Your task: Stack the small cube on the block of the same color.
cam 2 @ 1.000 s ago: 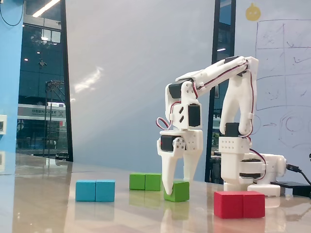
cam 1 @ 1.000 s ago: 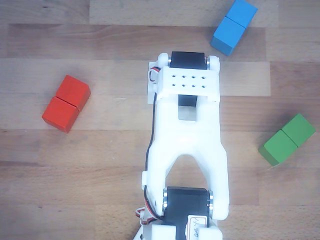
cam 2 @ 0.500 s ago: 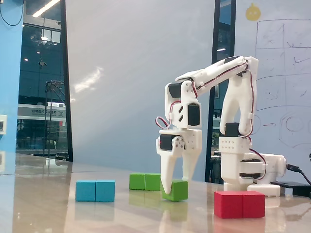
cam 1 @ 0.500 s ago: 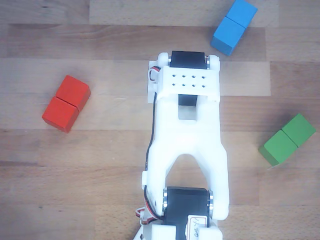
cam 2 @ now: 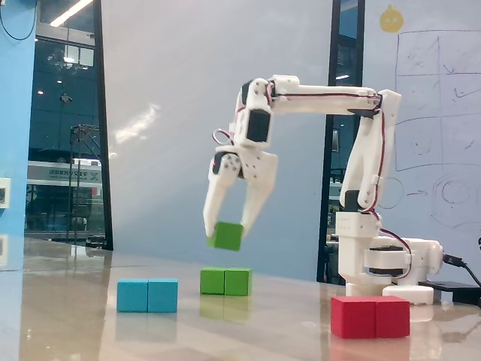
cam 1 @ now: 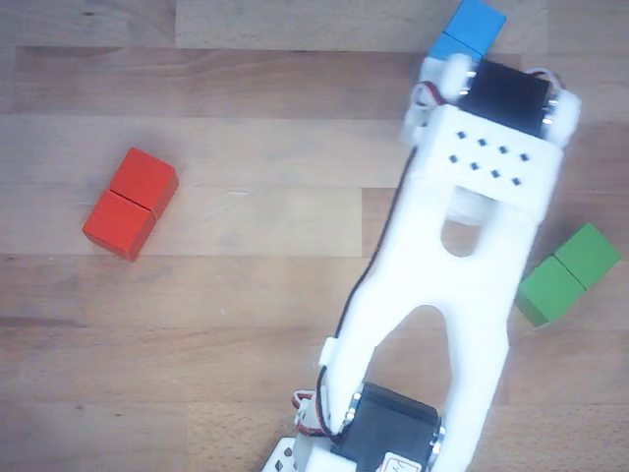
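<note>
Fixed view first: the white five-joint arm (cam 2: 353, 135) reaches out level from its base on the pale wooden table (cam 2: 90, 331), forearm stretched leftward, and under it hangs the white two-finger gripper (cam 2: 229, 226), jaws clamped on the small plain green wooden cube (cam 2: 226, 235), which rides clear of the table and sits tilted in the grip. Below it and a touch to the right lies the long green wooden block (cam 2: 225, 281), seam across its middle, flat on the table. The long blue wooden block (cam 2: 147, 295) sits to the left of it and nearer the camera, and the long red wooden block (cam 2: 370, 316) well off to the right. In the other view, from above, the arm (cam 1: 462, 295) covers the cube entirely; only the green block (cam 1: 568, 273) peeks out at its right edge, the blue block (cam 1: 470, 29) half hidden at the top, the red block (cam 1: 131, 204) far left. Now the risks, as I read them: that cube is cocked, so if it comes down corner-first it could rock and tumble off when the fingers part. It also looks held low by the fingertips, so a slip on the way down is possible. And the fingers flank the cube closely, so a descent off-centre could nudge the green block or land the cube across one edge.
</note>
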Motion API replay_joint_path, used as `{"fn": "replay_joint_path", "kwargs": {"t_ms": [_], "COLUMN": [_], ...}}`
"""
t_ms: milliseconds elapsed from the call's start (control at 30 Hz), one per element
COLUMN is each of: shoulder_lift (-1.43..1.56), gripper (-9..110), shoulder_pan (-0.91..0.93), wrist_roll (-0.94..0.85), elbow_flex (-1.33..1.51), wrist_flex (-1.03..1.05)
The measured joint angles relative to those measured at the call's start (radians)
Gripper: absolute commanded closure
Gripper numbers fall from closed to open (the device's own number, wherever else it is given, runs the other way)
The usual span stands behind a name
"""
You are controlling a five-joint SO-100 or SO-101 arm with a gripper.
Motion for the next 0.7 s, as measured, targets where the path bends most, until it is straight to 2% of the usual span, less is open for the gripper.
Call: {"fn": "replay_joint_path", "kwargs": {"t_ms": [367, 700], "shoulder_lift": [-0.012, -0.133], "gripper": [96, 96], "shoulder_pan": [0.273, 0.368], "wrist_roll": [0.0, 0.0], "elbow_flex": [-0.026, -0.028], "wrist_flex": [0.021, 0.021]}}
